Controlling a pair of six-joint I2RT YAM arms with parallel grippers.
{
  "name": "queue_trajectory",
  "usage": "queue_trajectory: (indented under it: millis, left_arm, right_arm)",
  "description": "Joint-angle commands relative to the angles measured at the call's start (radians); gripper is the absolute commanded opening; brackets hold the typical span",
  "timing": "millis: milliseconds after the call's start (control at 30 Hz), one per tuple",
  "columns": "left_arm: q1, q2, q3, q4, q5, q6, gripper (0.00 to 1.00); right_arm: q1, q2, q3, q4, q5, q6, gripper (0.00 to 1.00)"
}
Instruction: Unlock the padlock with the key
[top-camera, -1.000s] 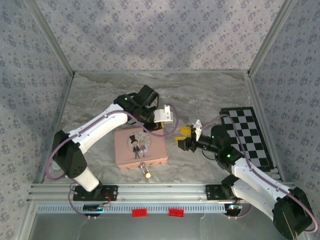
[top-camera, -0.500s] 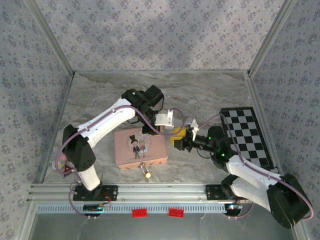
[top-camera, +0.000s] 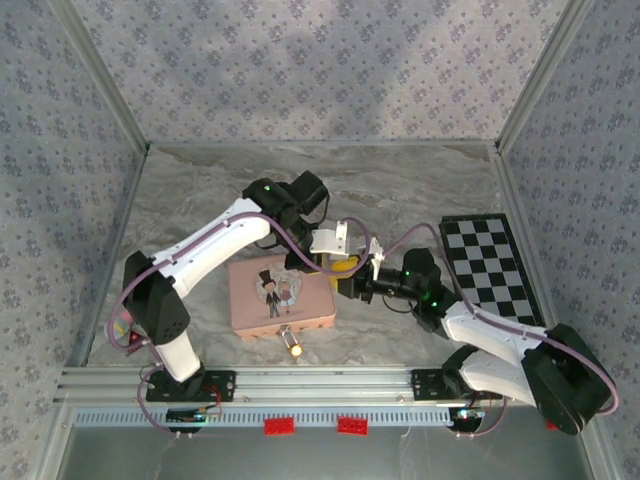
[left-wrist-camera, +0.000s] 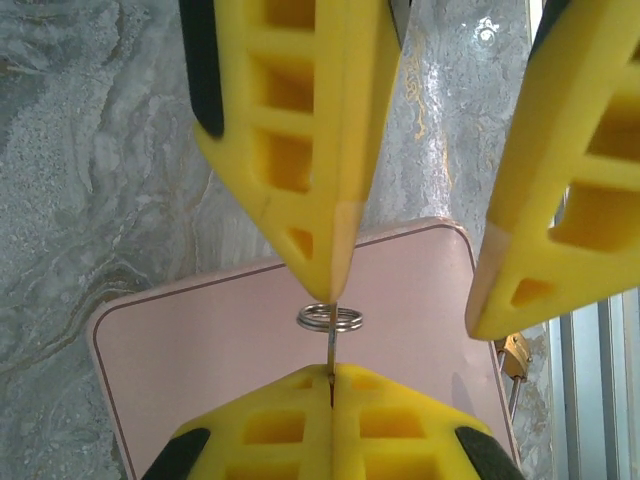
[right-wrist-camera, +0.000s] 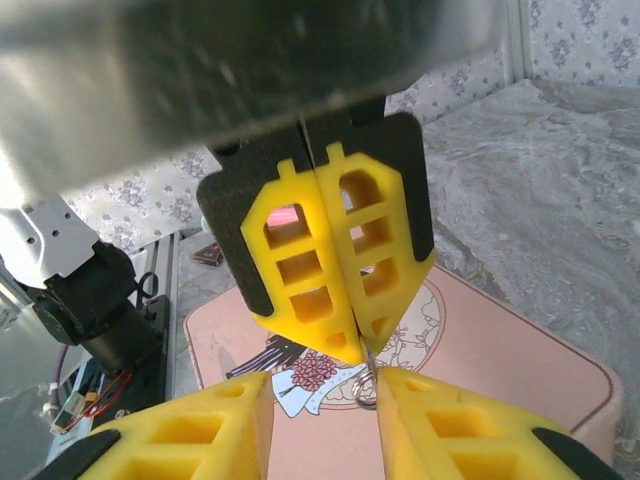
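The padlock (top-camera: 293, 347) is lying nearest the arm bases, below and on the near side of both grippers, at the front edge of the pink box (top-camera: 315, 303). Nothing is touching it, so unlocking looks not yet begun. Above the box, the left gripper (left-wrist-camera: 331, 376) is pinching the key (left-wrist-camera: 322, 318) by its shaft, jaws pressed together. Beyond it, the right gripper (right-wrist-camera: 325, 388) is standing partly open, fingers flanking the key's ring, seemingly for a handover. Inserting and turning remain.

Brass padlock (top-camera: 294, 347) lies at the box's (top-camera: 250, 292) near edge; ringed key (left-wrist-camera: 331, 350) held above.
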Motion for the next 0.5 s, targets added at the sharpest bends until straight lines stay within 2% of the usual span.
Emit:
queue_trajectory:
  millis: [0,100,200,467]
  left_arm:
    - [-0.003,-0.041,0.004,-0.034,0.044,0.026,0.00]
    - [-0.003,-0.042,0.004,-0.040,0.044,0.028,0.00]
    - [-0.004,-0.042,0.003,-0.044,0.043,0.032,0.00]
    - [-0.007,-0.039,0.007,-0.038,0.045,0.031,0.00]
  right_arm:
    - [0.011,0.028,0.047,0.033,-0.044,0.006,0.32]
    - [0.013,0.033,0.048,0.034,-0.043,0.003,0.28]
    - [0.013,0.031,0.047,0.036,-0.032,0.004,0.20]
    - [0.016,0.042,0.054,0.039,-0.041,0.006,0.18]
